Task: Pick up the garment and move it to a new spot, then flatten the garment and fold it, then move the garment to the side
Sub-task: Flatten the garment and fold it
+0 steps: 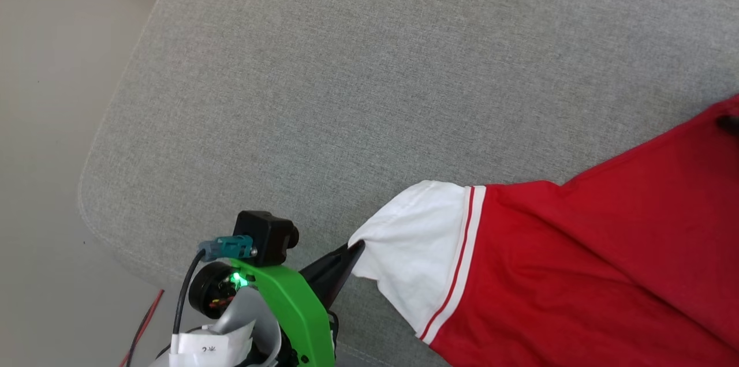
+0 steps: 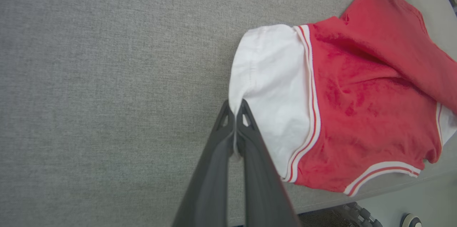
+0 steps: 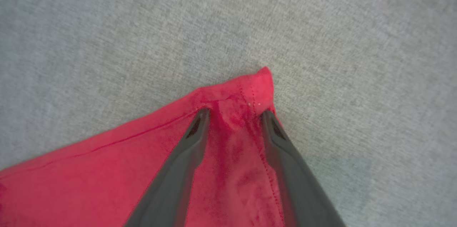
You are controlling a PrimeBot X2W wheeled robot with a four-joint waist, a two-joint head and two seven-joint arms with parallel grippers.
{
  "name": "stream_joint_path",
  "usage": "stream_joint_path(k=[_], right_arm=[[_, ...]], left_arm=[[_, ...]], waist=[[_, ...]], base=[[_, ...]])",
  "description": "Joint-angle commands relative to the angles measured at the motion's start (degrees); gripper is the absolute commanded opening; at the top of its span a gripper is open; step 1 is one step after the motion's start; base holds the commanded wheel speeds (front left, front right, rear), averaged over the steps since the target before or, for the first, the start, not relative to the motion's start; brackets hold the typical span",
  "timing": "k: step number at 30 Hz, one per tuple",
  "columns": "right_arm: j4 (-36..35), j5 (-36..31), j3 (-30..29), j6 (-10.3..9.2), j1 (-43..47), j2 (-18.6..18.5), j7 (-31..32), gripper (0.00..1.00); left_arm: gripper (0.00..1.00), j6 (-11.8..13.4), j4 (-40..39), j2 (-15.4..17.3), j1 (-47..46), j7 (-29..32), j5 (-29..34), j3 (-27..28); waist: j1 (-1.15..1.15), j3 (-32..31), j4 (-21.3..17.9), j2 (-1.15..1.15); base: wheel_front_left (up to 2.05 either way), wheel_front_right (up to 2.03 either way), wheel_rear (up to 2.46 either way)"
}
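Flattening garment (image 2: 357, 95): left gripper (image 2: 235, 107) clenched on sleeve (image 2: 271, 77).
Right gripper (image 3: 235, 112) straddles the red corner (image 3: 262, 77), jaws apart; I'd close there, then pull taut.

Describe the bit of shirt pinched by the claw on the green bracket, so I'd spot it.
Find the broad grey cushion, then the red garment on it. Its white sleeve, bordered by red-and-white stripes, is pinched in the left gripper; the cloth beside it is red.
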Motion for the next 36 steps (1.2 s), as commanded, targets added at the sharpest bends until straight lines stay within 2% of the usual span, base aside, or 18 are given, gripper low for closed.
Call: stream_joint_path(k=[1,12,18,25,28,29,36], right_arm=[[2.15,0.96,1.26,-0.04,2.28,0.8,-0.38,0.0],[3.9,3.84,2.01,-0.04,-0.37,0.9,-13.07,0.0],[4.33,6.33,1.74,-0.04,-0.56,0.71,-20.0,0.0],[2.04,9.84,2.52,-0.04,0.5,-1.18,-24.62,0.0],[-3.23,12.94,3.6,-0.04,1.45,-2.69,-26.11,0.0],[-7.25,14.01,2.98,-0.04,1.78,-3.27,-26.61,0.0],[-16.16,15.46,1.35,-0.04,2.97,-4.05,-28.72,0.0]], left_arm=[[0.0,-0.1,0.04,0.0,-1.02,-0.15,0.01,0.16],[0.0,0.51,0.22,1.04,-0.85,-0.52,-0.51,1.54],[0.0,0.67,-0.79,1.73,-0.32,-0.43,-1.16,2.07],[0.0,1.5,-3.55,3.49,-0.63,-0.58,-1.27,4.12],[0.0,3.05,-6.08,6.37,-3.16,-0.43,0.1,7.64],[0.0,3.97,-7.7,7.23,-4.96,-0.48,0.3,9.84],[0.0,6.48,-9.94,8.17,-9.48,-2.1,2.37,14.52]], waist=[[0.0,-0.27,-0.18,0.0],[0.0,-4.12,-2.95,0.0],[0.0,-8.46,-5.95,0.0],[0.0,-13.4,-9.88,0.0],[0.0,-17.2,-13.61,0.0],[0.0,-18.54,-15.74,0.0],[0.0,-20.06,-19.31,0.0]], base=[[0.0,0.0,0.0],[0.0,0.0,0.0],[0.0,0.0,0.0],[0.0,0.0,0.0],[0.0,0.0,0.0],[0.0,0.0,0.0],[0.0,0.0,0.0]])
